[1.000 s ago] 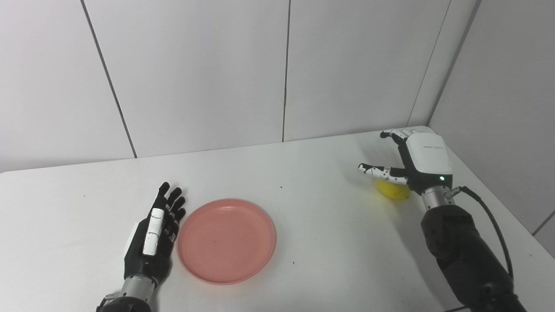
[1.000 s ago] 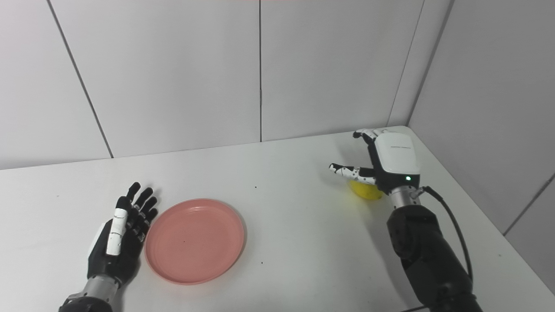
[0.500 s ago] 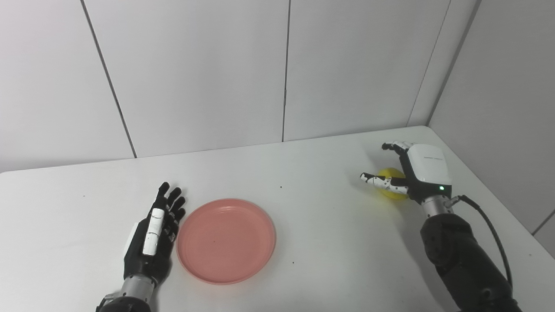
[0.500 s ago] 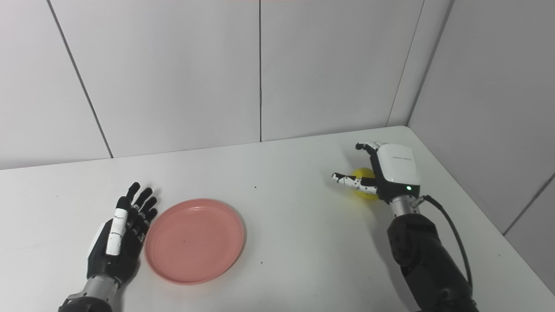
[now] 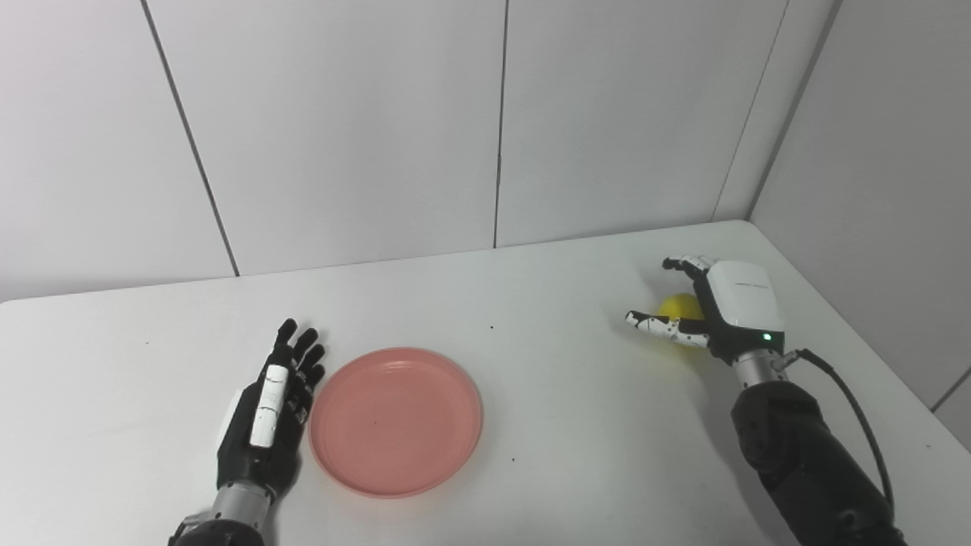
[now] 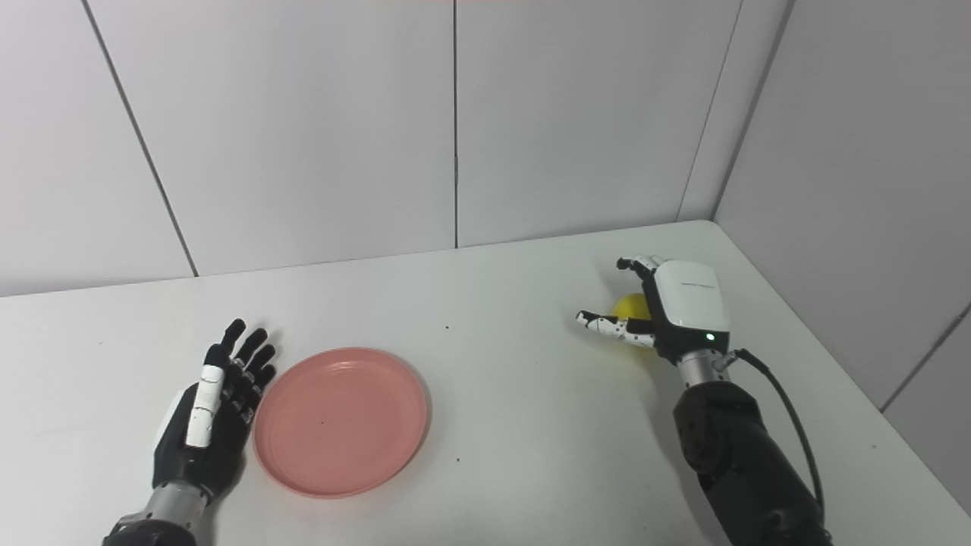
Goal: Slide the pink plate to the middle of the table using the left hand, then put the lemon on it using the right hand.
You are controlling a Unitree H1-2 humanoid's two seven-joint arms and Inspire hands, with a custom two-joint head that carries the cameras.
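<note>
Lemon [image 5: 680, 307]: yellow, at the right side of the table, near the far right corner, well apart from the plate. Over the last second the right hand has come down and back toward the robot, so more of the fruit now shows beyond the hand than it did a second ago. It sits within the curl of the hand, thumb reaching out on its near-left side and fingers [image 5: 680, 263] arched over its far side.

Right hand [image 5: 709, 307]: white-backed, partly closed around the lemon. Whether it grips the fruit or only cups it cannot be told from either view; no lift from the table is evident.

Pink plate [image 5: 395, 421]: round, shallow, empty. Position unchanged across the last second; it lies left of the table's middle, toward the near edge. Judged: the slide to the centre is either finished short or not fully done, while the lemon step is already under way.

Left hand [image 6: 208, 409]: dark, flat and spread, fingers apart, holding nothing; it lies just beside the plate's left rim and has not moved.

Table [image 5: 576, 425]: white, with a few small dark specks.

Meaning for the task: the right hand is settling into a grasp. Next comes a carry leftward across open table to the plate.
</note>
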